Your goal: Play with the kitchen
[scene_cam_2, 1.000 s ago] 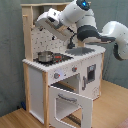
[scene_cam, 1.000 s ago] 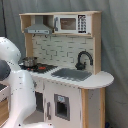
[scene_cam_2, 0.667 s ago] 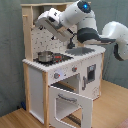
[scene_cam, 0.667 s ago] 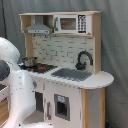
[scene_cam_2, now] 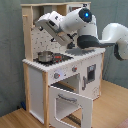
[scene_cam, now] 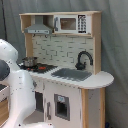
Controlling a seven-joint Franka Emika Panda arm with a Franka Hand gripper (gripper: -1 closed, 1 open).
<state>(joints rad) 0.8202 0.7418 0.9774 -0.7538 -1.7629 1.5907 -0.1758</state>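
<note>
One toy kitchen [scene_cam: 65, 75] fills both exterior views, standing on the floor. Oven door [scene_cam_2: 70, 100] hangs open, dropped forward at the front in the second exterior view. Small metal pot [scene_cam_2: 45, 56] sits on the black stovetop [scene_cam_2: 57, 58] — at about 9 o'clock from the grey sink [scene_cam: 72, 75] in the first exterior view. White arm [scene_cam_2: 82, 25] reaches over the counter; gripper [scene_cam_2: 48, 22] hangs above the pot, at its 12 o'clock, touching nothing visible — jaws wide open.
</note>
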